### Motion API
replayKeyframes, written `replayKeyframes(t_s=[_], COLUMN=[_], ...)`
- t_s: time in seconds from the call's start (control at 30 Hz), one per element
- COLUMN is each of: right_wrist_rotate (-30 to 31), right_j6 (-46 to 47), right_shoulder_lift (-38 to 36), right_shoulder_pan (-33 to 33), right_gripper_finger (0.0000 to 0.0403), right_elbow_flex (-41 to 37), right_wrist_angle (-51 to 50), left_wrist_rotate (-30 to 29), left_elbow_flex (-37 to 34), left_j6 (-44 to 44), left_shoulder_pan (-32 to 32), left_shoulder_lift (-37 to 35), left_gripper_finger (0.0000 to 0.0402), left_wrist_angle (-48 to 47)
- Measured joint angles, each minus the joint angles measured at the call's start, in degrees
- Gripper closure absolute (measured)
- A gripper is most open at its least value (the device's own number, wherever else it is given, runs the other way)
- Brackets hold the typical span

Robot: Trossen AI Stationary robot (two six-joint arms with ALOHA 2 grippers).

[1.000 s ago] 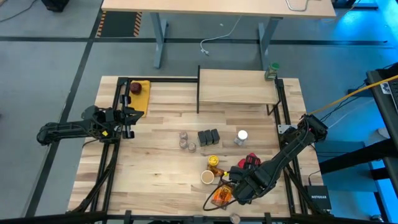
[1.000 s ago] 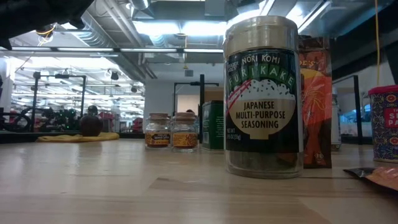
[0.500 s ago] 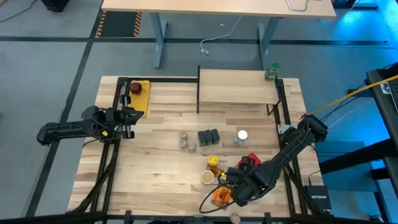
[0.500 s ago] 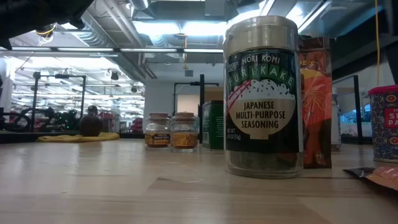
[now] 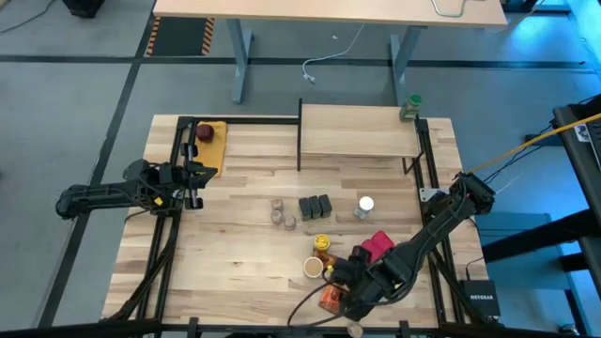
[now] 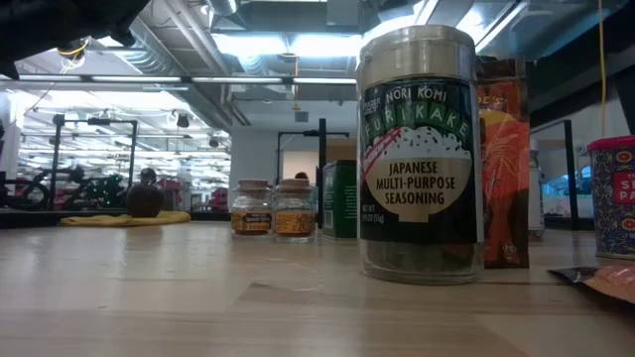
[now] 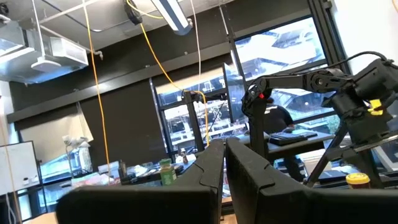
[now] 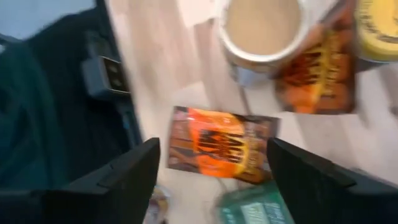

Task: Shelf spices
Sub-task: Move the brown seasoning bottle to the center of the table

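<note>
The spices stand on the tabletop in front of the shelf: three small jars, dark tins, a white-lidded jar, a yellow-lidded jar, a tan-lidded jar and red boxes. A green-lidded jar is at the shelf's far right corner. An orange packet lies flat near the table's front edge. My right gripper hangs open above the packet, fingers on either side, pointing steeply down. My left gripper stays shut at the table's left side, holding nothing.
A dark red round thing on a yellow pad sits at the far left corner. Black frame rails run along both sides of the table. A standing orange-brown packet is behind the tan-lidded jar.
My right gripper has shifted a little toward the table's left and tipped further down over the orange packet. The red boxes show more fully beside the arm than before.
</note>
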Motion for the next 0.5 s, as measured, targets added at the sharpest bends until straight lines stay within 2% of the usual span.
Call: replayKeyframes(t_s=[0.17,0.3,0.37,0.5], right_wrist_rotate=[-4.2,-8.1,-7.0,-0.7], right_j6=[1.9,7.3,9.3,14.9], right_shoulder_lift=[0.0,0.0,0.0,0.0], right_shoulder_pan=[-0.1,1.3,3.6,9.5], right_gripper_finger=[0.0053,0.0043,0.0043,0.0043], right_elbow_flex=[0.0,0.1,0.8,1.0], right_wrist_angle=[6.0,9.8,10.0,9.1], left_wrist_rotate=[0.0,0.0,0.0,0.0], left_elbow_flex=[0.0,0.0,0.0,0.0], left_j6=[-2.6,-4.1,-4.1,-4.1], left_shoulder_pan=[0.0,0.0,0.0,0.0], left_shoulder_lift=[0.0,0.0,0.0,0.0], left_gripper_finger=[0.0391,0.0391,0.0391,0.0391], left_wrist_angle=[-0.1,-0.1,-0.1,-0.1])
